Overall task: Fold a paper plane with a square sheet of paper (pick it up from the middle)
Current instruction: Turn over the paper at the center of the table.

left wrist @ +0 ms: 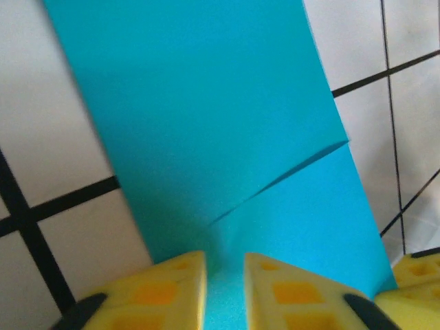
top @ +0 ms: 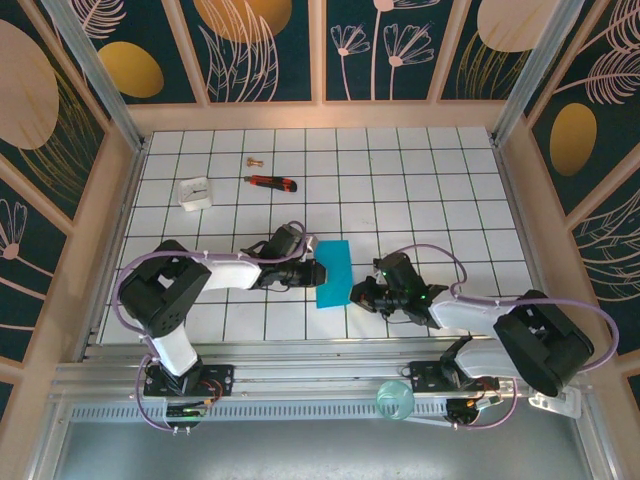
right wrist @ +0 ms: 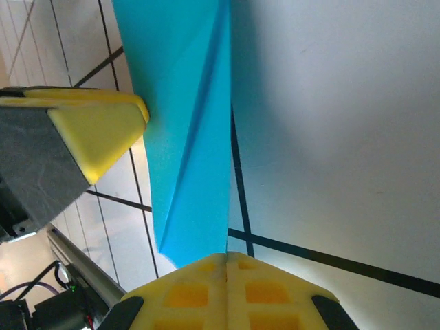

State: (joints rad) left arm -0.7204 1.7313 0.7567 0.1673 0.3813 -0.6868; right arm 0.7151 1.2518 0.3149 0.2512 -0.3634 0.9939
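The square sheet of paper is a creased teal oblong lying on the tiled table between the two arms. In the left wrist view the paper shows a diagonal fold line. My left gripper is at its left edge, and its yellow jaws stand slightly apart with teal paper showing in the gap. My right gripper is at the sheet's near right corner. Its jaws are pressed together, and the straight edge of the paper runs into their seam. A left fingertip touches the sheet's far side.
A small white block, a red-and-black utility knife and a small brass piece lie at the back left. A pale green roll sits on the rail by the right arm's base. Wooden walls enclose the table.
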